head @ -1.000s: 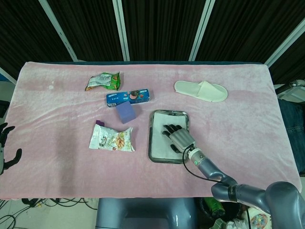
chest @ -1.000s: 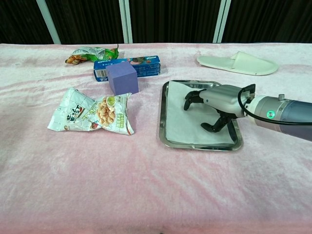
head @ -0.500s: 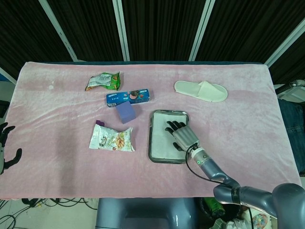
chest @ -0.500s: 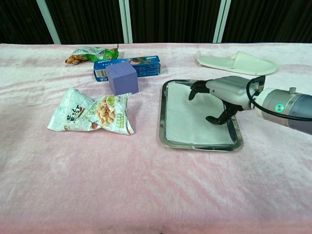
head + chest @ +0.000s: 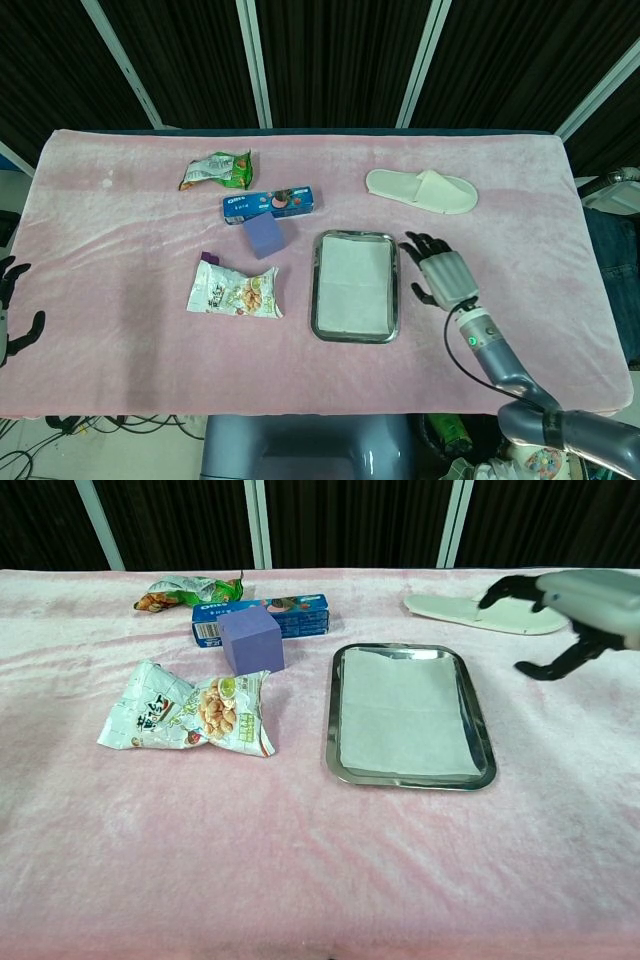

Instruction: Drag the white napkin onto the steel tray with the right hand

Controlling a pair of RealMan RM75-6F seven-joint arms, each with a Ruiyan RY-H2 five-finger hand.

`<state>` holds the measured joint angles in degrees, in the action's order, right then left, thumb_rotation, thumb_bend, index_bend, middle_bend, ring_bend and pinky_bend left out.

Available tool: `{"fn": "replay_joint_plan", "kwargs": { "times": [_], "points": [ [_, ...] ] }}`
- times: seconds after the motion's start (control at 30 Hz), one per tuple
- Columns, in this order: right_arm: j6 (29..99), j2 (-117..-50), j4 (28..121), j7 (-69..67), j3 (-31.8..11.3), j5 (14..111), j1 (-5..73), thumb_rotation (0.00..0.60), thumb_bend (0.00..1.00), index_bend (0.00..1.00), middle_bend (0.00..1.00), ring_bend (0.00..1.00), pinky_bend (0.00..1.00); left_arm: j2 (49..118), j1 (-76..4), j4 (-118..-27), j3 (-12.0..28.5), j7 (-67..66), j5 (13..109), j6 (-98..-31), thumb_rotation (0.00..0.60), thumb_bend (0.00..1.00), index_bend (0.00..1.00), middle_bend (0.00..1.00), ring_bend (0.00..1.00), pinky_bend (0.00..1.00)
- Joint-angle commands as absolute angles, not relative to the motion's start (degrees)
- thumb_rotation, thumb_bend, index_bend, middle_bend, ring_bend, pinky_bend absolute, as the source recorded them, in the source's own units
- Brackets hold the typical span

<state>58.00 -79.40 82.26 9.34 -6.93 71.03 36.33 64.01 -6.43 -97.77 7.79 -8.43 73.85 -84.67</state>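
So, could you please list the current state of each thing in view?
white napkin: lying flat inside the tray
steel tray: holds the napkin
right robot hand: empty, fingers apart, beside the tray
left robot hand: at the table's edge, holding nothing

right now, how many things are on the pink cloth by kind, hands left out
Snack packs: 3 — green bag, blue box, nut bag
Blocks: 1 — purple cube
Footwear: 1 — slipper
Trays: 1 — tray
Napkins: 1 — napkin, lying in the tray
Total: 7
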Motion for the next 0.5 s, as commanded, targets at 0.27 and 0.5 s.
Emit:
{"fn": "replay_joint_plan", "kwargs": {
  "times": [0.27, 0.5],
  "points": [
    [73.3, -70.7, 82.9, -7.9, -2.2, 77.4, 21.0, 0.600, 0.30, 0.17, 0.07, 0.11, 0.18, 64.3, -6.6, -97.1, 7.9, -8.6, 74.5, -84.8, 0.600, 0.38, 0.18, 0.08, 0.00, 0.01],
    [82.0, -74.5, 81.5, -8.9, 0.6, 79.8, 13.2, 0.600, 0.29, 0.17, 0.06, 0.11, 0.18, 64.2, -6.6, -96.9, 7.7, -8.4, 74.9, -84.8, 0.600, 0.38, 0.18, 0.08, 0.00, 0.01]
  ]
}}
